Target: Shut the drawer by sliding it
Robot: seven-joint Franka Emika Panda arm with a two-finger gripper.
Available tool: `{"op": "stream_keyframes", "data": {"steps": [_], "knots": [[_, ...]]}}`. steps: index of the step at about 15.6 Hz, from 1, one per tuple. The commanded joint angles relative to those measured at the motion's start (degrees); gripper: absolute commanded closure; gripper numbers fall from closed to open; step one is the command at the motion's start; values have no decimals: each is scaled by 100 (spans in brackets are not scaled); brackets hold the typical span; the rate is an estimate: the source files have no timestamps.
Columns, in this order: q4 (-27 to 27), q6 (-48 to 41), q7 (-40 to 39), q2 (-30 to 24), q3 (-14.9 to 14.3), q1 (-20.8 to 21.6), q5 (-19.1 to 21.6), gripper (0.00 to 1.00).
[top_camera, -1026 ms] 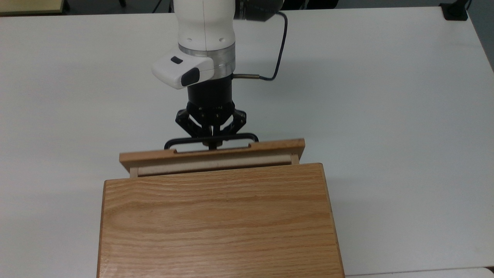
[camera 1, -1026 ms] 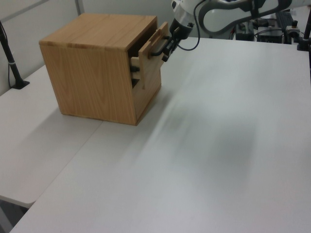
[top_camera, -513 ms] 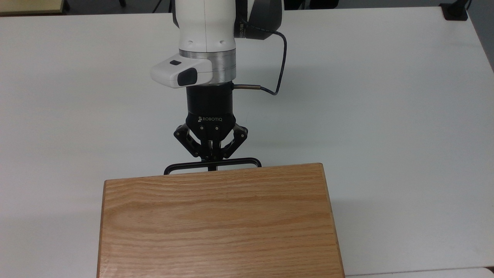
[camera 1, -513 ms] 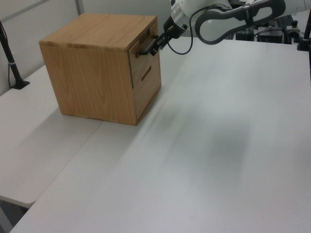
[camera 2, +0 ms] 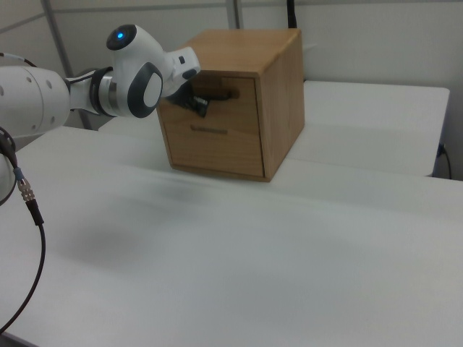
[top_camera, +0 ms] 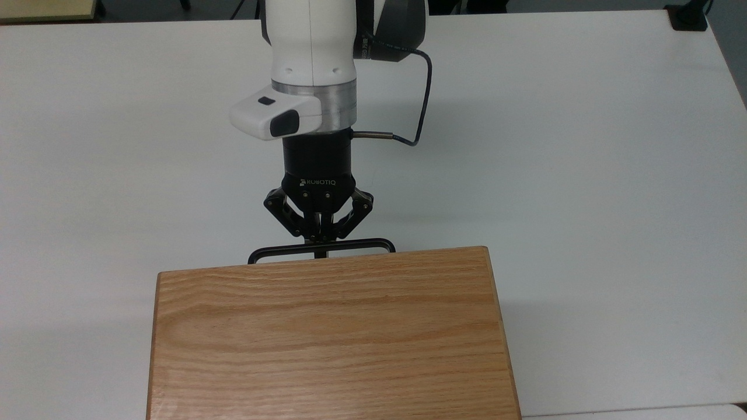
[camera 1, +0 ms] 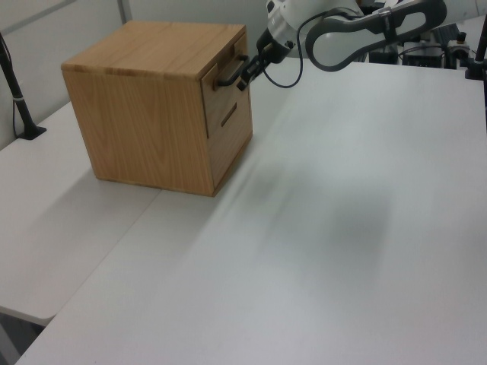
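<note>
Top view: drawer [camera 1: 226, 91] handle [top_camera: 321, 249] left-right.

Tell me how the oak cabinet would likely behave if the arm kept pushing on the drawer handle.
The cabinet looks like a solid, wide-based wooden box sitting flat on the table, so it would probably resist tipping. The drawer sits flush, so further force from the gripper on the handle likely passes into the cabinet. On the smooth tabletop it might slide rather than topple.

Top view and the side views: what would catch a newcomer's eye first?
The oak cabinet stands on the white table, at the bottom of the top view. The white arm's black tool is shut at the black handle of the drawer, which sits flush with the cabinet front in the left view.
</note>
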Motion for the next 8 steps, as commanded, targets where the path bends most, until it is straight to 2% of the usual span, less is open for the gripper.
{"op": "stream_keyframes", "data": {"steps": [1,4,8], "knots": [[-381,-1416,-133,-598,-21,49,-109,100],[-363,-3165,-343,-1072,-12,67,-109,100],[-459,-4749,-1054,-1766,-3,-12,-74,100]]}}
